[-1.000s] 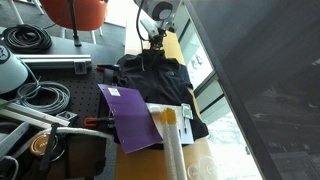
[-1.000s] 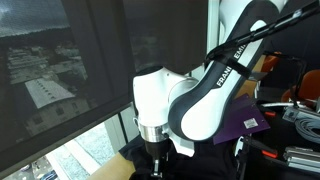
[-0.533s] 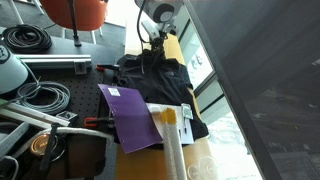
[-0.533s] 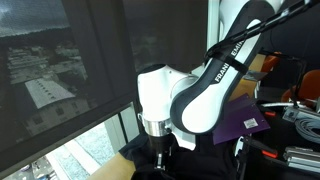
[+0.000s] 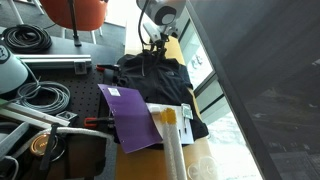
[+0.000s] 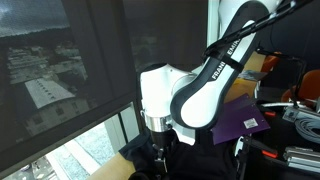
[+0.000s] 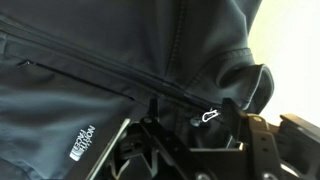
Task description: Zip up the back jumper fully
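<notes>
The black jumper (image 5: 160, 80) lies spread on the table, its collar at the far end under my gripper (image 5: 151, 45). In the wrist view the jumper (image 7: 100, 60) fills the frame and its closed zip line runs from upper left to the collar. The small silver zip pull (image 7: 210, 116) lies between my fingers, close to the right-hand one. My gripper (image 7: 192, 115) stands open, its jaws apart and clamped on nothing. From the other side the gripper (image 6: 160, 153) shows below the arm, at the dark fabric (image 6: 195, 160).
A flat purple folder (image 5: 130, 115) lies on the jumper's near sleeve side, also seen as the purple folder (image 6: 245, 120). A pale tube lies at the front. Coiled cables (image 5: 30, 40) fill the left; a window wall (image 5: 250, 90) runs along the right.
The arm has shifted slightly at the collar and the fingers now stand apart around the zip pull. The jumper and folder have not moved.
</notes>
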`<action>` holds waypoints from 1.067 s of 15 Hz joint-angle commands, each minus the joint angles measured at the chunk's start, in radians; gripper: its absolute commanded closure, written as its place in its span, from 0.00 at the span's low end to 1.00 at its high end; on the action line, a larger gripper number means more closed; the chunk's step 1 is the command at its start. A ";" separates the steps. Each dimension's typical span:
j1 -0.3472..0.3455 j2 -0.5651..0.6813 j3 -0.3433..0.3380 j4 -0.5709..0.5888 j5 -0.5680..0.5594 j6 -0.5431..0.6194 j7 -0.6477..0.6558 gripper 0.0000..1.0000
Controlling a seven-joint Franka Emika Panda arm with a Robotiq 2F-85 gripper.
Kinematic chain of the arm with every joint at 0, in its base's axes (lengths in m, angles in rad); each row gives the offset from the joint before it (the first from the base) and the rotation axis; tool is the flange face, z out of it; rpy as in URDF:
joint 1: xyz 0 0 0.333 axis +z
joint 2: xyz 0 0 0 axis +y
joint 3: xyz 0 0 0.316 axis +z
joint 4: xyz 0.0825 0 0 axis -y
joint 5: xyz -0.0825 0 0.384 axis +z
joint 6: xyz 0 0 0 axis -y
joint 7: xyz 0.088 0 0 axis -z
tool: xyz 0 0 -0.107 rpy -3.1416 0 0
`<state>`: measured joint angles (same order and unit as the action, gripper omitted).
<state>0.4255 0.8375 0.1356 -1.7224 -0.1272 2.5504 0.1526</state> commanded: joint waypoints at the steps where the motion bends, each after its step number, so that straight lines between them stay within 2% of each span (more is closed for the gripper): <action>1: -0.018 -0.069 0.004 -0.046 0.011 -0.021 -0.006 0.02; 9: -0.081 -0.267 -0.061 -0.188 0.004 -0.132 0.047 0.00; 16: -0.187 -0.521 -0.054 -0.351 0.025 -0.207 0.015 0.00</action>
<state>0.2698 0.4478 0.0667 -1.9825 -0.1263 2.3868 0.1819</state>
